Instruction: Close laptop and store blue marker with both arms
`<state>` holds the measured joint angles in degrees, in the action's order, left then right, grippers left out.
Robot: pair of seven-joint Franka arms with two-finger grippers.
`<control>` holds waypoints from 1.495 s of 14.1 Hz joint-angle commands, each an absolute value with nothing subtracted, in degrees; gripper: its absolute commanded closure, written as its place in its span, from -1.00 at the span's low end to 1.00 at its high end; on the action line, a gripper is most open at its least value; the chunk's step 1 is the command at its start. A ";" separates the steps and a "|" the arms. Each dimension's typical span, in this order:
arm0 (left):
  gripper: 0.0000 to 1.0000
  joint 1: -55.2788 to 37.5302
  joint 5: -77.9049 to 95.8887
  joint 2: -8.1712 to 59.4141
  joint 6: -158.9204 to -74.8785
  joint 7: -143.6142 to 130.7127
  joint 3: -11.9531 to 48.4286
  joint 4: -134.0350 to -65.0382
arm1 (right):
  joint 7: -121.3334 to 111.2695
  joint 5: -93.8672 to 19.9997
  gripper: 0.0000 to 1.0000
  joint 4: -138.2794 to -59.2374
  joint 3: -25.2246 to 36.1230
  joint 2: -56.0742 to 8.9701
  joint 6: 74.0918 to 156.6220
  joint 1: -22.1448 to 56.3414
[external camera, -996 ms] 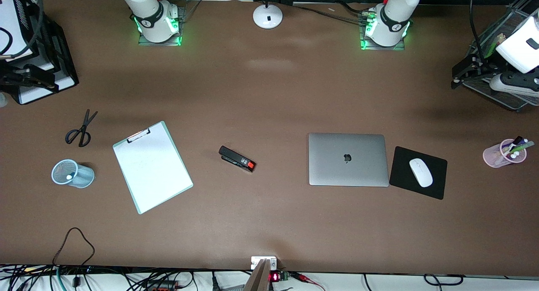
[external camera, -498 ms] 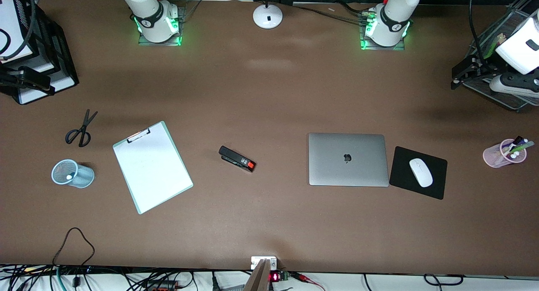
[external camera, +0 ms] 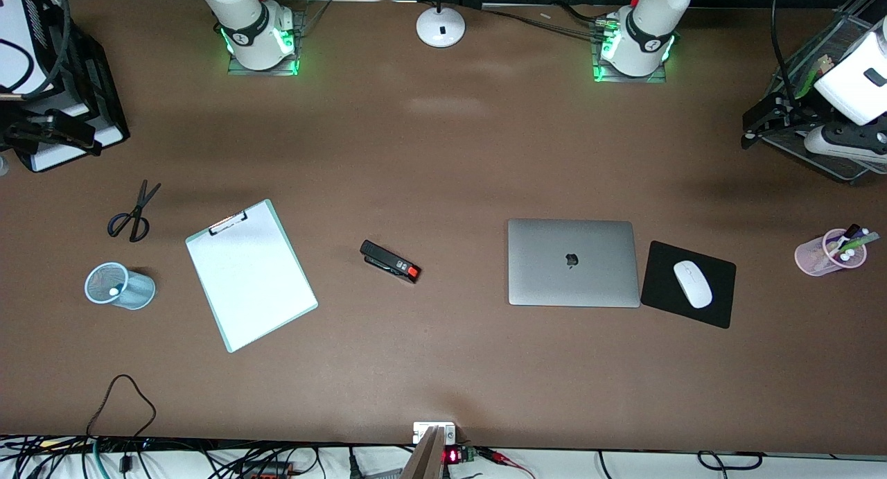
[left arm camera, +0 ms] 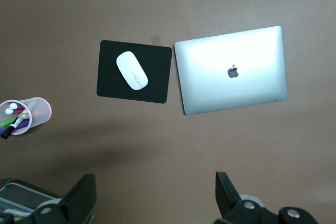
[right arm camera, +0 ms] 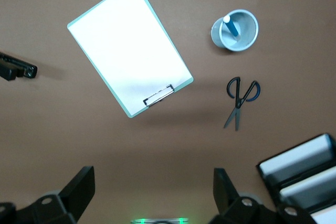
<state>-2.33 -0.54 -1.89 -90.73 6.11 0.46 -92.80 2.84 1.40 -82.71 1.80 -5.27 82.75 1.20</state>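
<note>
Front view shows the laptop (external camera: 573,263) shut flat on the worktop (external camera: 443,368), apple logo up, the mouse pad (external camera: 717,306) just beside it toward the left arm's end. Bare worktop lies nearer the camera. The blue marker (right arm camera: 231,27) stands in the blue cup (right arm camera: 244,43), well apart from the laptop. Both sets of fingers, left (left arm camera: 152,198) and right (right arm camera: 152,195), spread wide, holding nothing.

Your left pincer (left arm camera: 152,200) and right pincer (right arm camera: 152,195) both hung high over the worktop, jaws spread wide.
</note>
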 commanded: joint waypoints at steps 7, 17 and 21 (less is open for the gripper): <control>-1.00 -2.46 -1.23 -1.05 -89.56 5.98 0.09 -90.88 | 7.21 0.79 -1.00 -92.37 1.23 2.11 89.12 2.73; -1.00 -2.29 -1.23 -0.97 -89.56 6.06 -0.17 -90.97 | 6.68 0.53 -1.00 -92.37 1.23 2.11 90.09 2.90; -1.00 -2.11 -1.23 -0.97 -89.56 5.98 -0.18 -90.97 | 3.96 -2.11 -1.00 -92.37 1.49 2.11 90.00 2.64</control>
